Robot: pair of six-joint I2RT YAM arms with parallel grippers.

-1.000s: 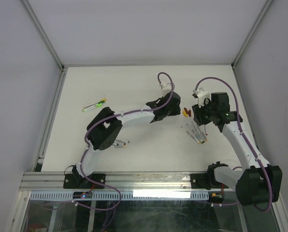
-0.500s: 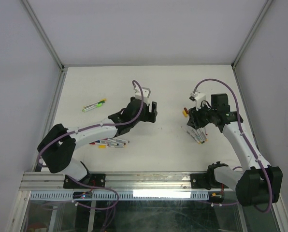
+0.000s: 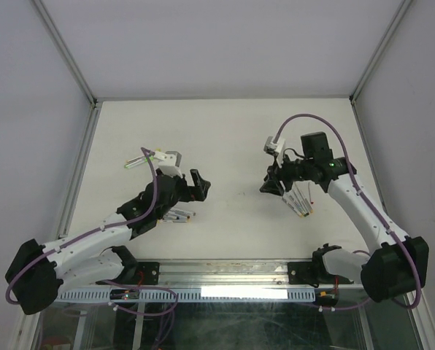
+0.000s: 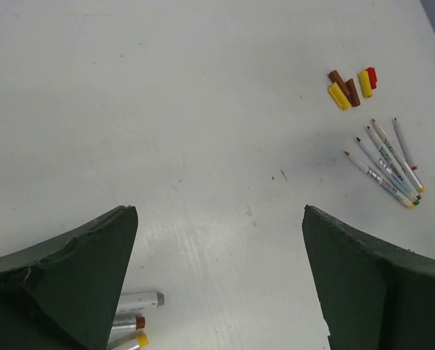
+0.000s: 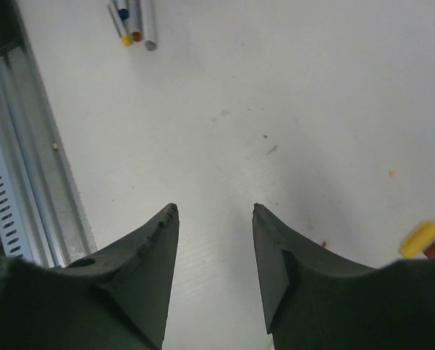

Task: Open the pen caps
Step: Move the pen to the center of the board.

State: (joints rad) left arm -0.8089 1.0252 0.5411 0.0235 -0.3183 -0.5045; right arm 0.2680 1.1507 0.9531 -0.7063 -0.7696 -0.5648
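Observation:
Several pen caps, yellow, brown and red, lie in a small heap on the white table; a yellow cap shows beside my right fingers. Just below the heap lie several uncapped pens. Capped pens lie near the front edge, under my left gripper. The left gripper hangs wide open and holds nothing. My right gripper is open over bare table left of the caps, also holding nothing. In the top view the right arm hides the caps.
A green and yellow pen lies apart at the far left. The metal rail runs along the near table edge. White walls enclose the table on three sides.
My left arm has swung back from the cap heap to the near left, and its gripper has opened wide. The right gripper has shifted left, past the caps.

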